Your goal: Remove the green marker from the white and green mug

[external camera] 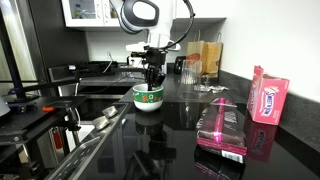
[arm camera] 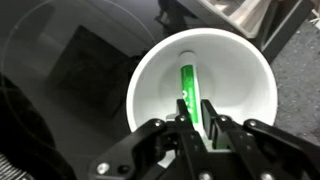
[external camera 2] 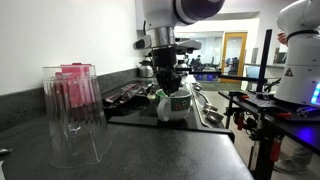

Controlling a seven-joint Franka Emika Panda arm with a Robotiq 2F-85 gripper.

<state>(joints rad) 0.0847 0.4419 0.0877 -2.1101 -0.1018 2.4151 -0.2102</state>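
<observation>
At the bottom of the wrist view, the gripper [arm camera: 207, 128] has its 2 fingers [arm camera: 187, 130] clamped on the lower end of the green marker [arm camera: 189, 85]. The marker leans inside the mug [arm camera: 150, 90] at frame centre, on a black counter [arm camera: 60, 90]. In an exterior view, a clear jar [external camera 2: 72, 115] stands at lower left.

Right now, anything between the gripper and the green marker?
Nothing. In the wrist view the gripper reaches into the white and green mug, straddling the green marker at its near end, with no object in between; the marker is held between the fingers.
</observation>
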